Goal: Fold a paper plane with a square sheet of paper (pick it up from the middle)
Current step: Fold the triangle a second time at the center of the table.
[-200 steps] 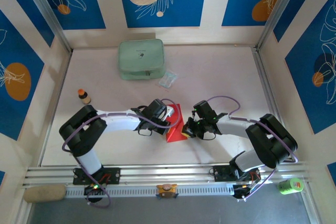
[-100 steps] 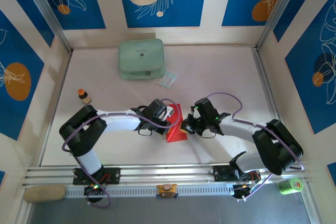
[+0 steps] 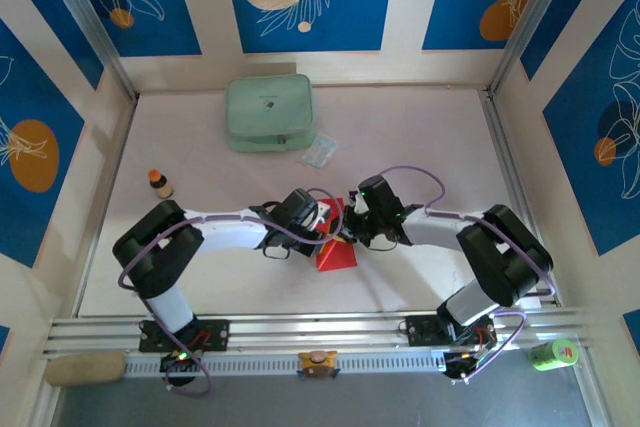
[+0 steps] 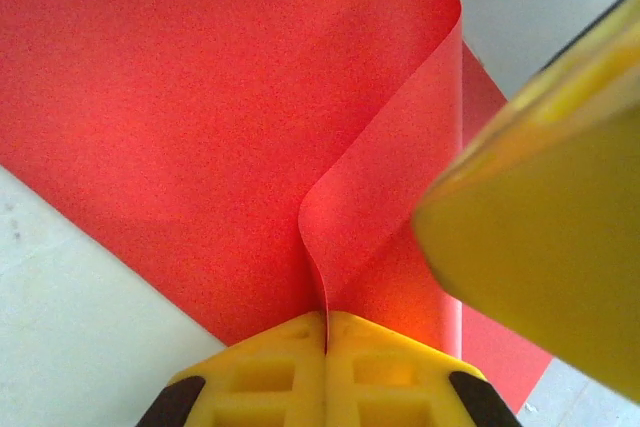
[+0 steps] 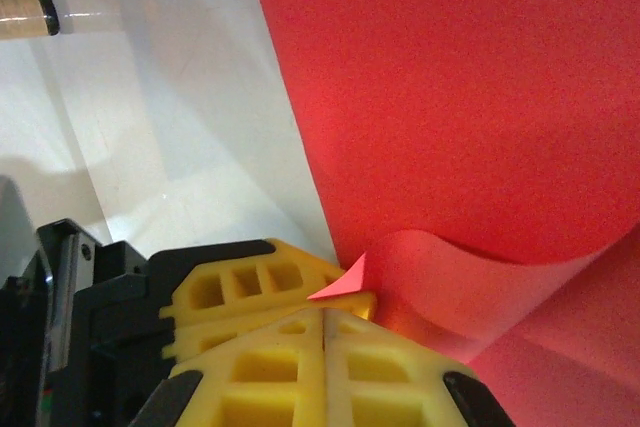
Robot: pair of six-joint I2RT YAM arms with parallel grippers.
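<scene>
Red paper point(image 3: 337, 255), mid-table, buckles into a raised curl. Left gripper point(image 4: 325, 332) clamps that curl; right gripper point(image 5: 326, 322) is closed on nothing just over the paper, both covering its upper half. Pouch point(image 3: 268, 112) at 11 o'clock, bottle point(image 3: 159, 183) at 9.

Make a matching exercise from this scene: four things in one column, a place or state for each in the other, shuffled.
Things:
1. paper
2. pouch
3. bottle
4. packet

Places or states:
A. pale green, at the back
B. clear, by the pouch's near right corner
C. red, pinched in the left gripper
D. standing alone near the left wall

Pairs: 1-C, 2-A, 3-D, 4-B
</scene>
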